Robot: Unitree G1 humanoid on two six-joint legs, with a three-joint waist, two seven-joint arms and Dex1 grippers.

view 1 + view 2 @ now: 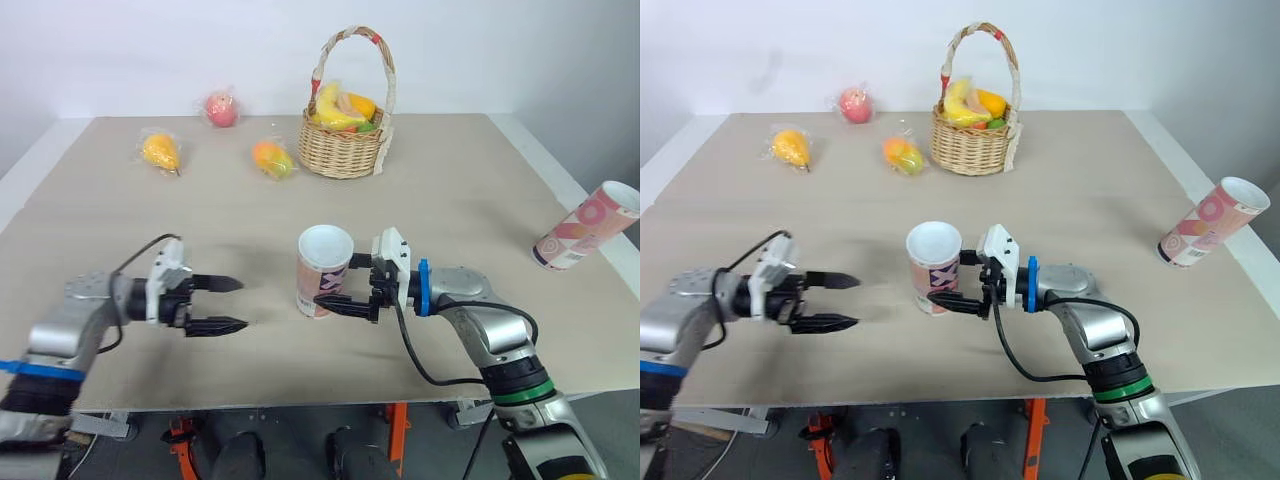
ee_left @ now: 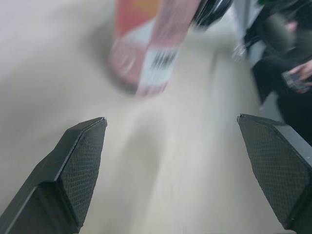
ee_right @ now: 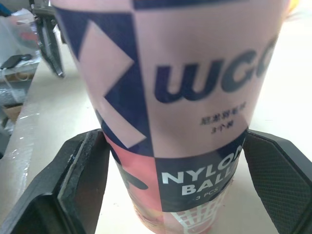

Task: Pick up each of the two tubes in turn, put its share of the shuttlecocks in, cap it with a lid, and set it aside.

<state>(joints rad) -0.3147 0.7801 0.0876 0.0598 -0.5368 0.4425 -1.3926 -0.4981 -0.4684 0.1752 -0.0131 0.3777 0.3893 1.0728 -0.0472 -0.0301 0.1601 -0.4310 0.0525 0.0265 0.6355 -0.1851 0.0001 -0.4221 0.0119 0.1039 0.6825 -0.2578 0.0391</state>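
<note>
A pink and navy shuttlecock tube (image 1: 325, 270) stands upright mid-table with its top capped. My right gripper (image 1: 337, 281) reaches in from the right. In the right wrist view its two fingers (image 3: 80, 180) press both sides of the tube (image 3: 185, 122), low on the label. My left gripper (image 1: 242, 304) hovers open just above the table, a short way left of the tube, with nothing between its fingers. A second pink tube (image 1: 588, 227) stands upright at the table's far right edge, capped end up.
A wicker basket (image 1: 345, 150) of fruit stands at the back centre. Three bagged fruits lie at the back left: orange (image 1: 161, 151), red (image 1: 221, 109) and yellow-green (image 1: 272, 158). A seated person holding a phone (image 2: 297, 78) is beyond the table's right side.
</note>
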